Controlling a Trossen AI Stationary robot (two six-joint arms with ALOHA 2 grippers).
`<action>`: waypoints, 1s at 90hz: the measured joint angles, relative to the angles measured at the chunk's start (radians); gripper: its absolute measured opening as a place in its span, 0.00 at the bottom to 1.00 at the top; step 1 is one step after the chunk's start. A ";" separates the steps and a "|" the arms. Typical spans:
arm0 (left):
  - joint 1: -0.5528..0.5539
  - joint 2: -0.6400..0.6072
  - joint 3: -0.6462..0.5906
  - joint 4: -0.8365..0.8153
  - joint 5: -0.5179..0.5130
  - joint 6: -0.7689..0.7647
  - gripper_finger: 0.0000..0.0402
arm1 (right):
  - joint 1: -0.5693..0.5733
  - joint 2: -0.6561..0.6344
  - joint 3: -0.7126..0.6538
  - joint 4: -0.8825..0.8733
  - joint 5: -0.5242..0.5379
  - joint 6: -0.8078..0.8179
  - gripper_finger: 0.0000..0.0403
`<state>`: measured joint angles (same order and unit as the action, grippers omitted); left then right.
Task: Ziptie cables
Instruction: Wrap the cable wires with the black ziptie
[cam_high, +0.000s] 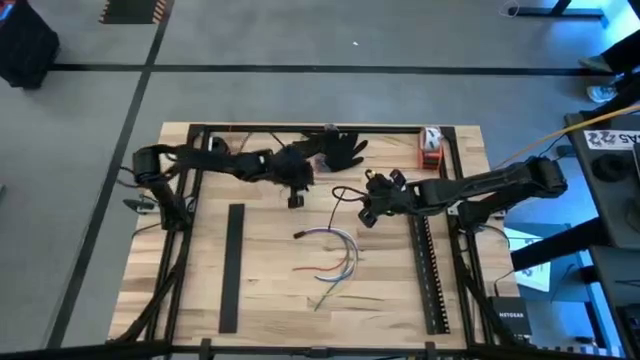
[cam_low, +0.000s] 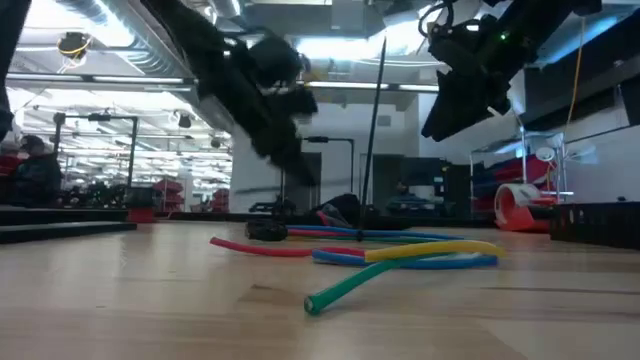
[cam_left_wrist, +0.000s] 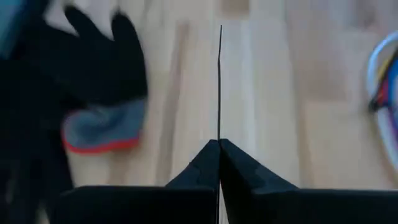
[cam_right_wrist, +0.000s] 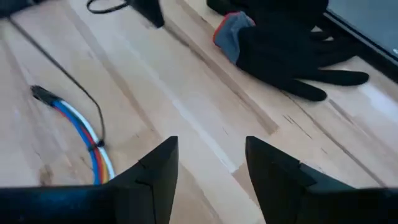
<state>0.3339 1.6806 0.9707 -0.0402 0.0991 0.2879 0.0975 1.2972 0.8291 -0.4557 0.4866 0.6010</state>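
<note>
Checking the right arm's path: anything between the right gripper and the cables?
In the high view, only bare wood separates the right gripper from the cables. A thin black loop lies beside that stretch, toward the left gripper.

2 dark jointed arms (cam_high: 480, 190), each ending in angular black fingers (cam_right_wrist: 273, 168).

A dark box (cam_high: 511, 321) off the surface's near right corner reads "NETGEAR". The white sign (cam_high: 612, 139) at far right carries lettering too small to read.
</note>
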 joint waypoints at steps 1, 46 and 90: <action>0.003 -0.003 0.000 -0.001 0.007 0.000 0.00 | 0.000 0.000 0.000 0.002 0.000 0.001 0.45; 0.114 -0.045 0.000 0.181 0.417 -0.099 0.00 | -0.114 0.000 0.000 0.115 -0.108 0.206 0.45; 0.140 -0.045 0.001 0.183 0.481 -0.112 0.00 | -0.218 0.000 0.000 0.237 -0.308 0.121 0.45</action>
<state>0.4742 1.6360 0.9714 0.1426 0.5806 0.1756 -0.1210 1.2968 0.8288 -0.2188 0.1784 0.7216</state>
